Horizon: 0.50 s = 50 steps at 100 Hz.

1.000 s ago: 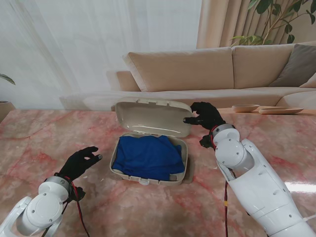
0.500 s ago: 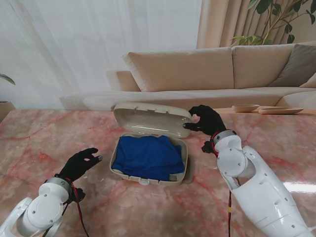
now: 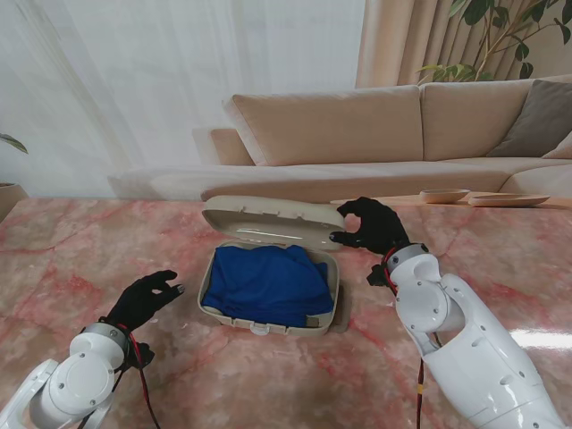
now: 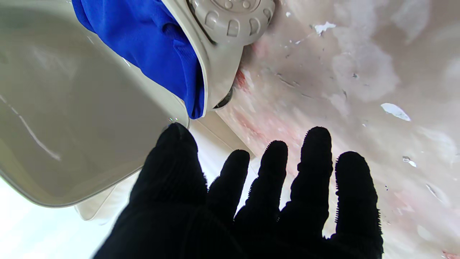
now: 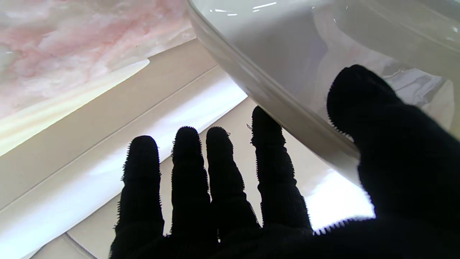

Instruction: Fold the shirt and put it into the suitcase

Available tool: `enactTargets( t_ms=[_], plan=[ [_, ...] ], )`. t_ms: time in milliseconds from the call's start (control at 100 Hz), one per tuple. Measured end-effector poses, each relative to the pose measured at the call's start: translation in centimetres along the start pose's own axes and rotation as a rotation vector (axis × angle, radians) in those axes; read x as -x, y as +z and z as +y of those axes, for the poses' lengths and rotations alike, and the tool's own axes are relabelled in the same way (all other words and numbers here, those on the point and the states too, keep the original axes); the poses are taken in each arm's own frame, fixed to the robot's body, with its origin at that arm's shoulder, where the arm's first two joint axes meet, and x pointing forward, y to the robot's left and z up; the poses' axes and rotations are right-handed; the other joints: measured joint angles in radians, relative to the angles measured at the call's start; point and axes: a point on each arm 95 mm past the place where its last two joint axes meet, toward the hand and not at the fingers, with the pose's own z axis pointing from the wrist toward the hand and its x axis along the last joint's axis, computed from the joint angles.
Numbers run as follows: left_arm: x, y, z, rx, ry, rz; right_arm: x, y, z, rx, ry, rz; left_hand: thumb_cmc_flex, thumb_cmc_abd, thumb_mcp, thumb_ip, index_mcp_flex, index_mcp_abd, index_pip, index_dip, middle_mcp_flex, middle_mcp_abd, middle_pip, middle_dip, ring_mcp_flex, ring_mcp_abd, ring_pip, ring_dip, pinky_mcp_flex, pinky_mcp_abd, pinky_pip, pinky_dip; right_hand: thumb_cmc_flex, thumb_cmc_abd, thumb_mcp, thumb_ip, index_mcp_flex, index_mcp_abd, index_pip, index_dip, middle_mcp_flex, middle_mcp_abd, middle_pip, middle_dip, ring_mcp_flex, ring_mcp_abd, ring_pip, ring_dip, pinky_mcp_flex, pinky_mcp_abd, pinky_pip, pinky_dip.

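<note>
**Lid half down over the packed shirt**

The worktop [image 3: 80, 241] is pink marble with red and white veining, glossy enough to catch the light. Beyond its far edge stands a long beige sofa [image 3: 357, 125] with a grey cushion [image 3: 541, 121] at its right end, sheer white curtains [image 3: 134, 80] behind it on the left, a tan drape and a leafy plant [image 3: 505, 31] in the far right corner. Two shallow wooden dishes [image 3: 444, 195] sit on a wooden surface beyond the far edge of the worktop, on the right.

In the middle of the worktop lies a small beige suitcase [image 3: 268, 317], its base flat and its lid [image 3: 268, 219] hinged at the far side, tilted forward over the base. The blue shirt [image 3: 266, 284] lies folded inside the base, filling most of it, with one bit of cloth bunched against the rim, as the left wrist view shows [image 4: 158, 54].

The right robot hand [image 3: 371, 225], in a black glove, is clamped on the lid's right corner: in the right wrist view the thumb [image 5: 373, 118] presses one face of the lid [image 5: 287, 57] while the index fingertip touches its edge from the other side; the remaining fingers reach past it, apart.

The left robot hand [image 3: 147, 298] hovers over the worktop to the left of the suitcase, near its front left corner but clear of it. Its fingers [image 4: 316, 162] are spread and hold nothing.
</note>
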Motion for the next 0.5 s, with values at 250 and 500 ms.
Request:
enactTargets(
  t_ms=[250,500],
  plan=[
    [0.0,0.0,0.0,0.003,-0.001,-0.002,-0.1,-0.7,-0.1,-0.006,-0.044,0.018,0.000,0.000,0.000,0.000,0.000,0.000,0.000,0.000,0.000,0.000,0.000,0.000,0.000,0.000,0.000,0.000,0.000,0.000,0.000,0.000,-0.040,0.000,0.000,0.000,-0.011,0.000,-0.026,-0.001,0.000,-0.002,-0.013,0.000,0.000,0.000,-0.006,0.000,0.000,0.000,0.000,0.000],
    [0.0,0.0,0.1,0.007,-0.003,-0.005,0.0,-1.2,-0.5,-0.015,-0.070,0.021,0.000,0.000,0.000,0.000,0.000,0.000,0.000,0.000,0.000,0.000,0.000,0.000,0.000,0.000,0.000,0.000,0.000,0.000,0.000,-0.001,-0.058,0.016,-0.012,0.001,-0.035,-0.001,-0.058,0.002,0.000,-0.002,-0.024,0.000,0.000,0.000,-0.011,0.000,-0.001,0.000,0.000,0.000]
  ],
)
